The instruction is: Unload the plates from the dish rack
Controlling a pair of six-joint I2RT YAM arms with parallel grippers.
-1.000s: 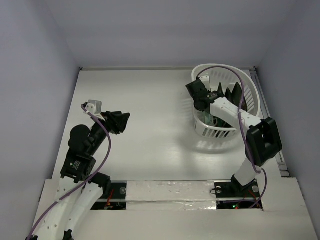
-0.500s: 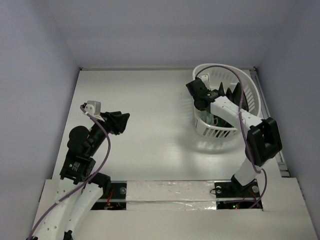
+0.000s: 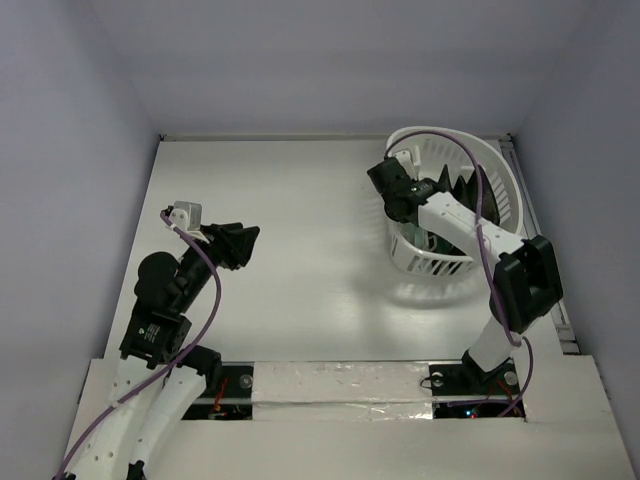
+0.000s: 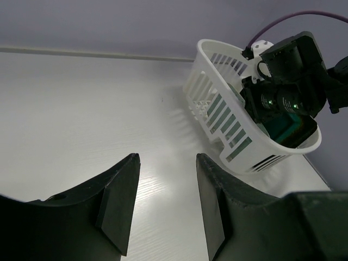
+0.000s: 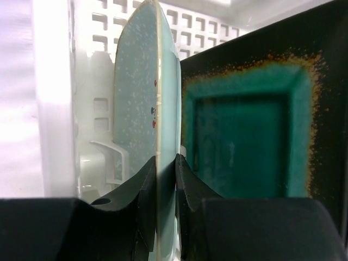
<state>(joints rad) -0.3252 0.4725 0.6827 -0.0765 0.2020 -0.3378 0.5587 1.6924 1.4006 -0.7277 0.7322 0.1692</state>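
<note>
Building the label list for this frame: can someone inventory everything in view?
dish rack: 1, white, far right of the table
mint-green plate: 1, pale mint, on edge in the rack, next to a rack wall
dark square plate: 1 seen clearly, dark rim with a teal face, on edge just beside the mint one; more dark edges show in the top view, count unclear
table: 1, white, under everything
walls: pale lilac, on three sides
left hand: 1, black, open and empty, above the table's left side
right hand: 1, black, inside the rack, fingers against both faces of the mint-green plate
</note>
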